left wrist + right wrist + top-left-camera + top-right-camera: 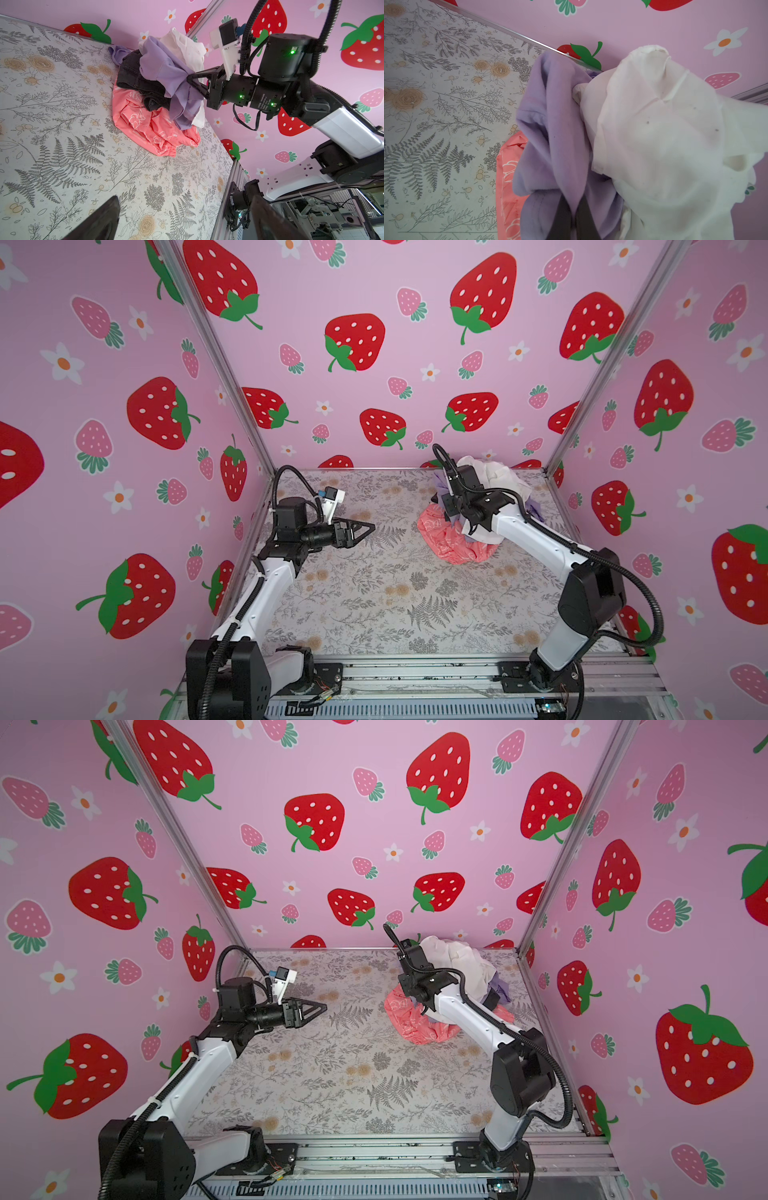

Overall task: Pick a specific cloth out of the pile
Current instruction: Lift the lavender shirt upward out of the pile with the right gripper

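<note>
Right gripper clamped tight on the cloth | cloth tops the pile, far right, draping down from the pinch over black cloth, white cloth touching | left gripper spread, empty, well left | I confirm the pinch in both wrist views; both top views hide it.

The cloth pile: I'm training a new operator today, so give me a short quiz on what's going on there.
1. True or false: the right gripper is shut on the lavender cloth.
2. Which colour of cloth lies on the table at the edge of the pile nearest the arm bases? A white, B coral-pink, C black.
3. Fill in: the left gripper has its jaws ____.
Key: 1 true. 2 B, the coral-pink cloth. 3 open.
</note>
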Robot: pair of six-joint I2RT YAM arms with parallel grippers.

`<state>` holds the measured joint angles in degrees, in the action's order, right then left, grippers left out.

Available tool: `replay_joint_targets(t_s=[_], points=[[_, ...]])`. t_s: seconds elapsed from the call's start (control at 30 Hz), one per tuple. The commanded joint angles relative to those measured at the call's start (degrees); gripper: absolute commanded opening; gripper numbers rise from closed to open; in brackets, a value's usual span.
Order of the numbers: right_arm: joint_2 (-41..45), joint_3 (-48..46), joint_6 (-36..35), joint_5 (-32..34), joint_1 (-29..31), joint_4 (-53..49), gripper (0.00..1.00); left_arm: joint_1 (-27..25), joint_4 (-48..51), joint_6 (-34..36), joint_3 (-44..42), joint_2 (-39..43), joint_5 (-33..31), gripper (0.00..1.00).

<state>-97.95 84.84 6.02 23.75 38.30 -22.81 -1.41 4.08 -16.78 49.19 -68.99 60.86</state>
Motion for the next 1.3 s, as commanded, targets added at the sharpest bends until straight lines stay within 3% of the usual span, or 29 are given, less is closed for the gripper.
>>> replay_joint_targets(t_s=[0.0,0.33,1.27], points=[[2.58,1.01,-0.66,1.02,1.06,0.28,0.00,-0.31,-0.36,0.17,-0.06,1.05,0.73,0.99],[4.47,1.99,-1.27,2.35,2.34,0.71,0.00,-0.36,-0.34,0.27,-0.15,1.12,0.66,0.99],[8.55,4.81,-2.92,-3.10,5.10,3.54,0.00,-0.43,-1.04,0.25,-0.60,1.84,0.84,0.99]])
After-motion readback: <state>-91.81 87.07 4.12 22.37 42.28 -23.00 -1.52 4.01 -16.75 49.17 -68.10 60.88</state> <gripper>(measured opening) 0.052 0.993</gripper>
